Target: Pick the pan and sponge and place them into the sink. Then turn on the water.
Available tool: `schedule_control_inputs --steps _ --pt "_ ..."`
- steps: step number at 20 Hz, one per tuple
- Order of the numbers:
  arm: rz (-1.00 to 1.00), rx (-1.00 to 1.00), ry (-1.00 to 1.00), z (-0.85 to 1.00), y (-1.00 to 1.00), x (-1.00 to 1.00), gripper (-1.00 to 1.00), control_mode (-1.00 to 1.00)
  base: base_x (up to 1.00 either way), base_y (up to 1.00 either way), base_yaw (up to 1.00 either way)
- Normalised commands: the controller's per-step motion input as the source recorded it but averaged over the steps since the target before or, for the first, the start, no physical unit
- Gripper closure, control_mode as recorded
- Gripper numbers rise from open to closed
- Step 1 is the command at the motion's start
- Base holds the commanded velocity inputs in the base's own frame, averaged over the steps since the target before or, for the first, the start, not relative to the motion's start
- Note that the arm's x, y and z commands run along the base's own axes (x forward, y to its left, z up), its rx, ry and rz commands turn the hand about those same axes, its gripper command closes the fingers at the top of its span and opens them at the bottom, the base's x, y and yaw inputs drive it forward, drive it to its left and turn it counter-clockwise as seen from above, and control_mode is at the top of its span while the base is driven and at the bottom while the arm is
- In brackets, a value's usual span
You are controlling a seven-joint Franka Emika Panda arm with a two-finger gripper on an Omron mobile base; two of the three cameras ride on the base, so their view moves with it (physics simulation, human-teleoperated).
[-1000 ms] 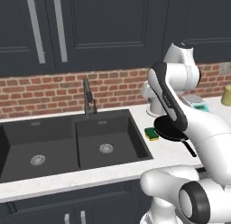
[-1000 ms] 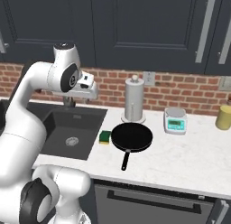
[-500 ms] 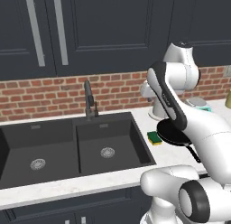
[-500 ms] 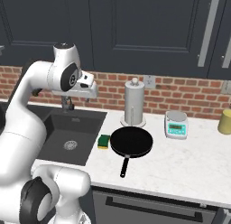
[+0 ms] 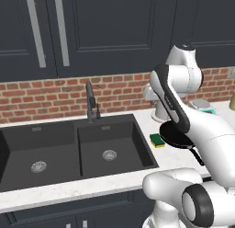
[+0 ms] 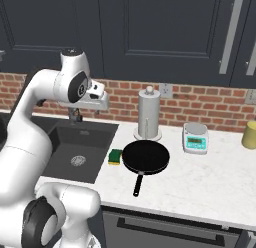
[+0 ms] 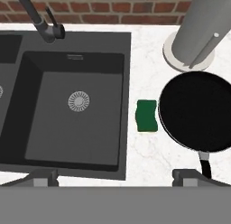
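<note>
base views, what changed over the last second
The whole picture slid in both base views, so the base drove and the cameras went with it. The gripper stays open and empty, high over the counter. The pan and sponge have not been touched beside the sink, and the faucet is dry.

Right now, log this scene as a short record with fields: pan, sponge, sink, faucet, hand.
pan: pan flat on the counter, right of the sink, handle pointing toward the counter's front edge
sponge: sponge green side up, on the counter between sink and pan
sink: sink double basin, nothing in either basin
faucet: faucet behind the basins, no water running
hand: hand open, holding nothing, high above the counter near the sink's right edge
</note>
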Motion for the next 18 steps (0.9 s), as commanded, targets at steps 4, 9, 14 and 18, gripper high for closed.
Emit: schedule_control_inputs --steps 4,9,14,18 --pt "0.0 0.0 0.0 -0.57 -0.23 0.0 -1.0 -1.0 0.0 0.0 0.0" --pt "0.0 0.0 0.02 -0.73 -0.52 0.0 -1.0 -1.0 0.0 0.0 0.0" --pt "0.0 0.0 0.05 -0.73 -0.58 -0.01 -1.0 -1.0 0.0 0.0 0.0" --pt "0.0 0.0 0.06 -0.64 -0.55 -0.01 -1.0 -1.0 0.0 0.0 0.0"
